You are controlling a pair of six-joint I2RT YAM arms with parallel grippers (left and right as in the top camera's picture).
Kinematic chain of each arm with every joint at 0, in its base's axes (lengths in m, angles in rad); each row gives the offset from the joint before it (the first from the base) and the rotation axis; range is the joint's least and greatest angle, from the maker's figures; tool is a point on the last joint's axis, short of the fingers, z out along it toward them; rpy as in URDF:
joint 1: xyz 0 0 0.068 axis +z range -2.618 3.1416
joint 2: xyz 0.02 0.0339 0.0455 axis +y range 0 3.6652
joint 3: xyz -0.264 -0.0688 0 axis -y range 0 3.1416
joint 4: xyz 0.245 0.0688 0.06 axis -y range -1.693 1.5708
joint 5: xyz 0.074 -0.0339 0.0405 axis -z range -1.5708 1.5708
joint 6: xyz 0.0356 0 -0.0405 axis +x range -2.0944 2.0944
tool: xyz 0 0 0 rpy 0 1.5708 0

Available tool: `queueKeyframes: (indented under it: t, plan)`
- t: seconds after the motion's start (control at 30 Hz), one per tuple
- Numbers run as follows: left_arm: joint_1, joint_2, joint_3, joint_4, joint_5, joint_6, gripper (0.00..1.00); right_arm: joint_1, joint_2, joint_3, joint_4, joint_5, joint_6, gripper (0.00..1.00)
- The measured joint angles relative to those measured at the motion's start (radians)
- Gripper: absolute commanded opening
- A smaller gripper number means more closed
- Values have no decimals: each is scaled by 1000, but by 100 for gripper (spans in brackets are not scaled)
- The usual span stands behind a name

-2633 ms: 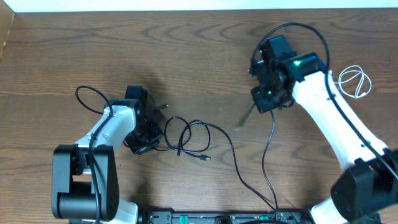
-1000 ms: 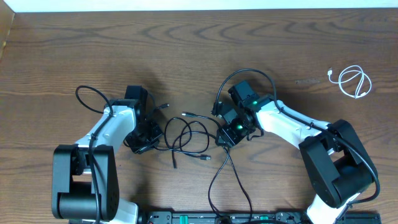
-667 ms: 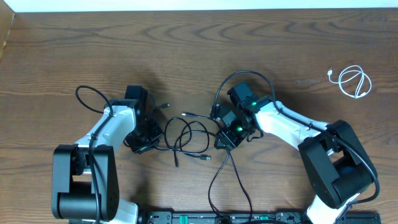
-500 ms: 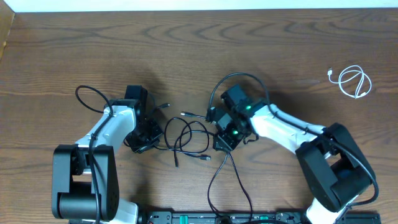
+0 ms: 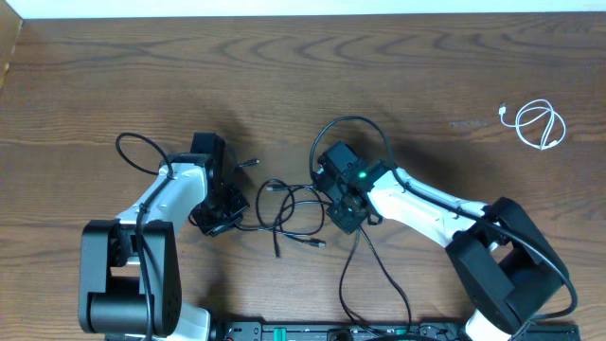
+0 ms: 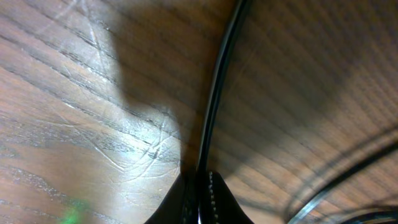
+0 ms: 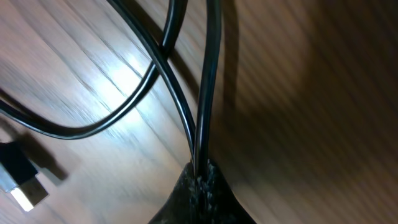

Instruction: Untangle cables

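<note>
My left hand [image 5: 223, 206] is clenched on a strand of the black cables [image 5: 303, 188], which lie looped on the surface [image 5: 284, 76], midway along its near edge. My right hand [image 5: 341, 210] is clamped on strands at the tangle's right side. The white cable [image 5: 540, 124] sits coiled, well apart, near the far right corner.

Two black cables [image 5: 287, 206] lie tangled at centre, white cable [image 5: 537, 123] coiled well apart.

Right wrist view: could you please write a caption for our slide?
Right gripper shut on black cable strands over the wooden table.
</note>
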Motion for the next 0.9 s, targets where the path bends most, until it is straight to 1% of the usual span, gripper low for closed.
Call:
queueKeyframes:
  t: [0.07, 0.13, 0.3, 0.5, 0.57, 0.6, 0.73, 0.9]
  plan:
    - [0, -3, -3, 5, 0, 0, 8, -5, -28, 0, -21, 12, 4, 1]
    - [0, -8, -9, 13, 0, 0, 8, -9, -100, 5, -23, 31, 5, 1]
    - [0, -12, -13, 18, 1, 0, 8, -9, -375, 73, -12, 140, 16, 1]
    - [0, -13, -14, 26, 4, 0, 8, -11, -674, 108, 65, 293, 23, 1]
    - [0, -13, -14, 27, 4, 0, 17, -12, -740, 108, 89, 330, 22, 1]
    - [0, -13, -14, 27, 4, -2, 22, -12, -767, 108, 101, 354, 22, 1]
    - [0, -13, -14, 33, 11, 1, 21, -13, -833, 108, 122, 501, 22, 1]
    - [0, -13, -14, 33, 14, 0, 21, -64, -821, 108, 100, 658, 22, 1]
